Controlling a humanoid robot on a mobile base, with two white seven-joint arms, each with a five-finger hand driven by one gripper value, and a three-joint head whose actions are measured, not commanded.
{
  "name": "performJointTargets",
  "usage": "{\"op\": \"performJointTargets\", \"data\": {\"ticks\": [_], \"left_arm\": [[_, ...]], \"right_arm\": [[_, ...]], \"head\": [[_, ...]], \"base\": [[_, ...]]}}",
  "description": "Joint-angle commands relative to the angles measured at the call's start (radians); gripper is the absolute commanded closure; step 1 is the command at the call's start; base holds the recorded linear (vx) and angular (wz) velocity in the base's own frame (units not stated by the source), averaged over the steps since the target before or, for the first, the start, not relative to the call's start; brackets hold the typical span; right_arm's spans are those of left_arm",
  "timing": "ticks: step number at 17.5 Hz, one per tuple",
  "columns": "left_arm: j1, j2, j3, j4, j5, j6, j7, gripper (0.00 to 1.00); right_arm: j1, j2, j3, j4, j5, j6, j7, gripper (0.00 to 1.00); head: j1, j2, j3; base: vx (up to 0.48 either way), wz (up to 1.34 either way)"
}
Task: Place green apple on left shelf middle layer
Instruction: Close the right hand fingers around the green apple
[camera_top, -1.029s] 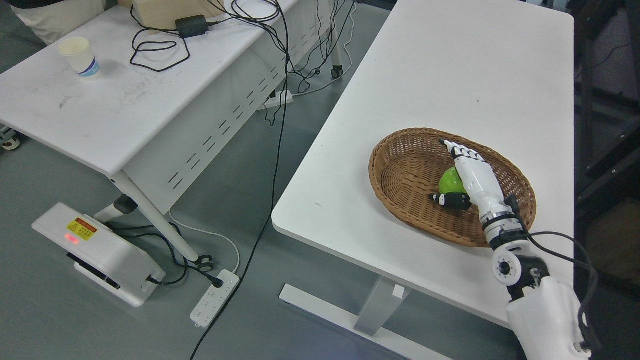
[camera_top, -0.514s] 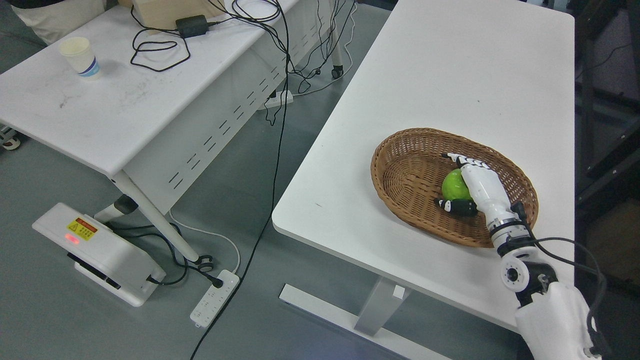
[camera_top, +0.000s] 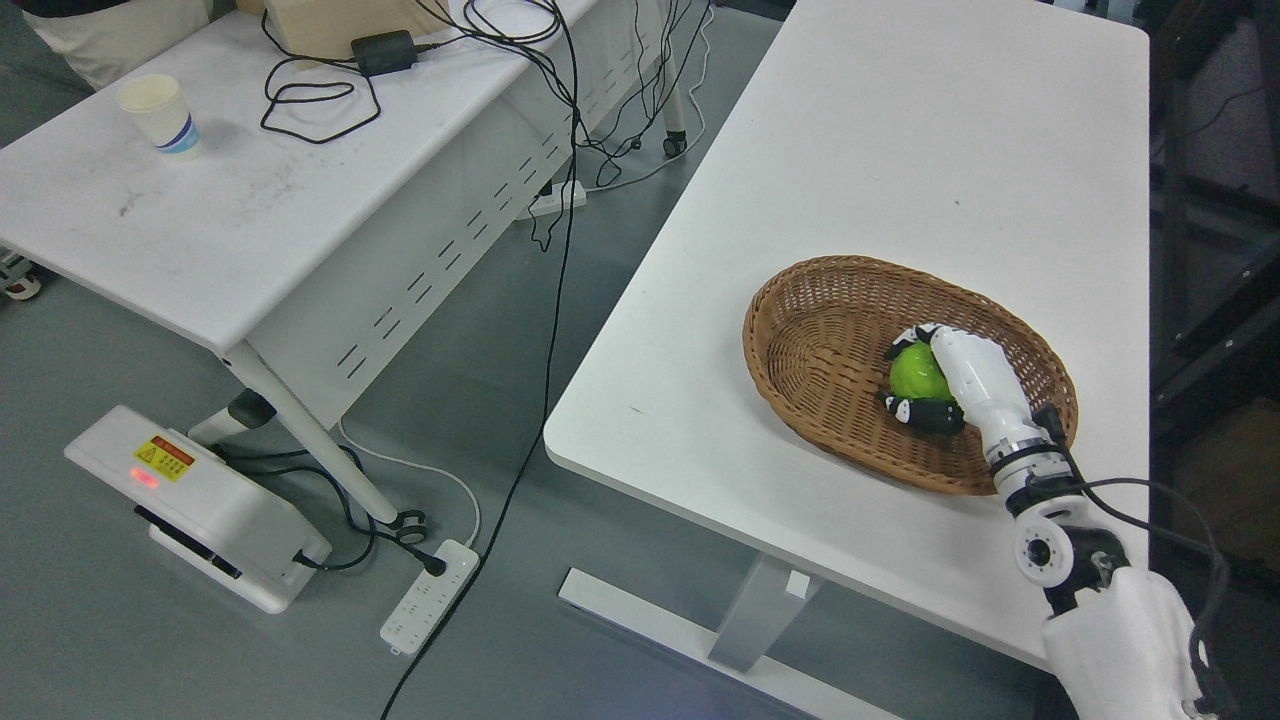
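A green apple lies inside a brown wicker basket on the white table at the right. My right hand comes in from the lower right and is inside the basket. Its white fingers curl over the top of the apple and the black thumb presses in from below, so the hand is shut on the apple. The apple still rests low in the basket. No shelf is in view. My left arm is not in view.
A second white table stands at the left with a paper cup, a black power adapter and cables. On the grey floor between the tables lie a white box with a red light, a power strip and a hanging black cable.
My right hand's fingers were stretched out over the apple and have curled down around it. The wrist and forearm have slid slightly down and right. The basket stays put.
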Motion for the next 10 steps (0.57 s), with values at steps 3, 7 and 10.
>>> {"op": "performJointTargets", "data": {"ticks": [3,7,10], "left_arm": [[-0.021,0.017,0.000,0.000,0.001,-0.001,-0.001,0.00],[-0.021,0.017,0.000,0.000,0.001,-0.001,-0.001,0.00],[-0.021,0.017,0.000,0.000,0.000,-0.001,-0.001,0.00]], "right_arm": [[0.028,0.031,-0.183,-0.077,-0.347,-0.002,0.175,1.00],[0.064,0.059,-0.300,-0.134,-0.604,-0.004,0.174,1.00],[0.071,0.096,-0.402,-0.149,-0.667,-0.002,0.146,1.00]], "head": [[0.0000,0.000,0.000],[0.0000,0.000,0.000],[0.0000,0.000,0.000]], "base": [[0.000,0.00],[0.000,0.00],[0.000,0.00]]}}
